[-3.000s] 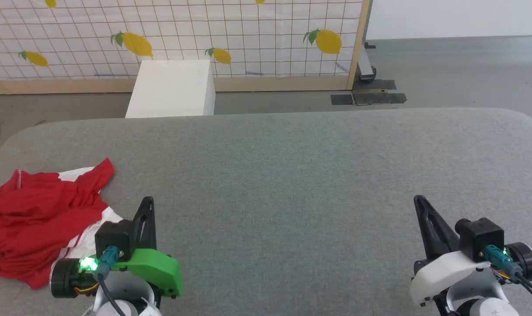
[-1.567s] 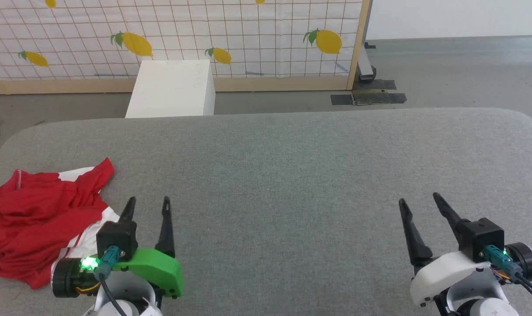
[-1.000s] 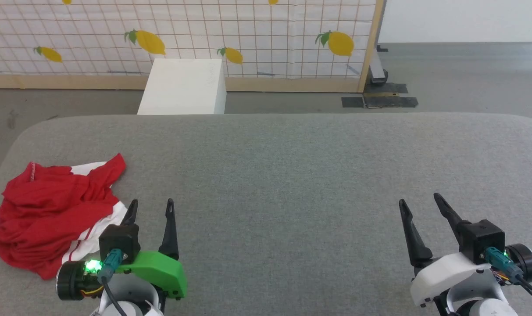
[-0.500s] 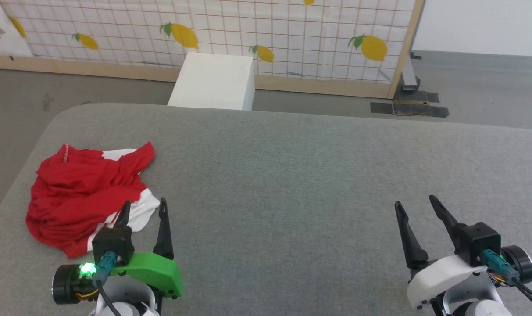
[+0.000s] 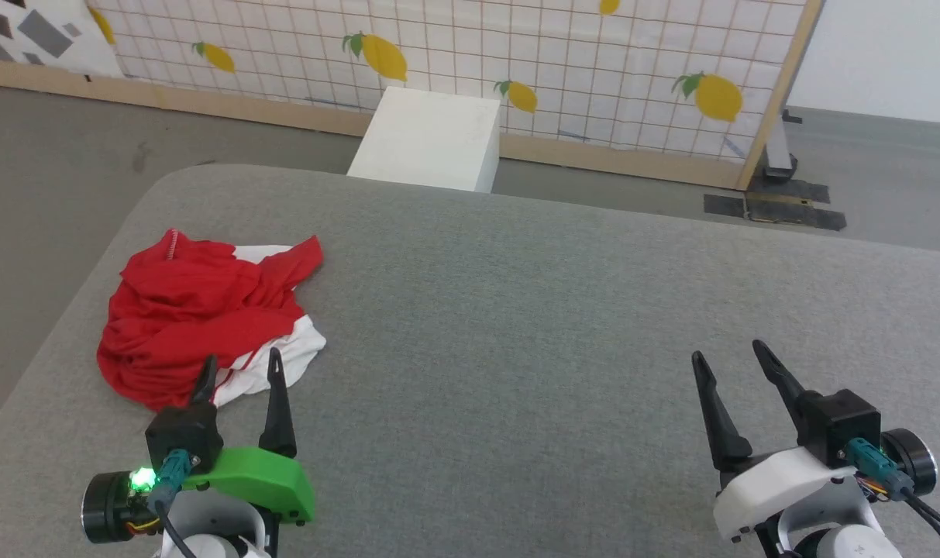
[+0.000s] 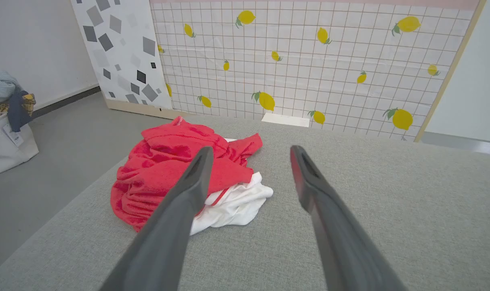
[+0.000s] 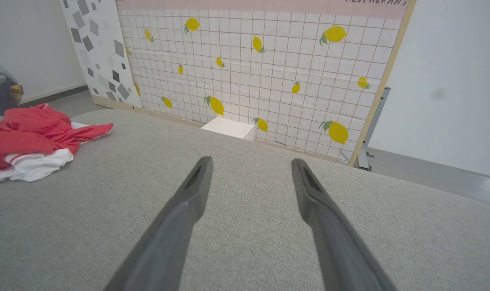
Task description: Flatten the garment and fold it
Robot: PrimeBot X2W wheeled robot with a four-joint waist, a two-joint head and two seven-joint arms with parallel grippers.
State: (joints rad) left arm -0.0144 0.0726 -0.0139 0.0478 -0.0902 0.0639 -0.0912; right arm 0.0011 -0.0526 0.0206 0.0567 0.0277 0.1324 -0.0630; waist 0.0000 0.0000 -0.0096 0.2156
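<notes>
**Crumpled garment [image 5: 191, 310] at the counter's [image 5: 516, 325] left end; both end effectors open and empty**

The counter is a broad surface covered in grey woven fabric, with rounded corners, and takes up most of the head view. Beyond its far edge stands a screen [image 5: 593, 62] of white squared cloth printed with yellow lemons, set in a pale wooden frame. A panel [image 6: 119, 52] with scattered grey squares stands beside it to the left. Grey floor [image 5: 43, 155] runs between the screen and the counter. A white box [image 5: 431, 139] sits on the floor against the foot of the screen, just behind the counter's far edge. In the left wrist view a pale bag [image 6: 6, 141] with bundled clothes on top stands on the floor, well off to the left.

The garment lies bunched in a heap near the counter's left edge. It is mostly bright red, unfolded and heavily wrinkled. A white sleeve [image 5: 291, 353] with thin red stripes spills out at its near right side.

The left end effector [image 5: 241, 356] is at the lower left, its two dark fingers spread apart and gripping nothing. They point at the near edge of the heap; the left fingertip overlaps the cloth in the head view, but does not touch it. The right end effector [image 5: 727, 350] is at the lower right over bare counter, well apart from the garment, its fingers likewise spread and empty.
</notes>
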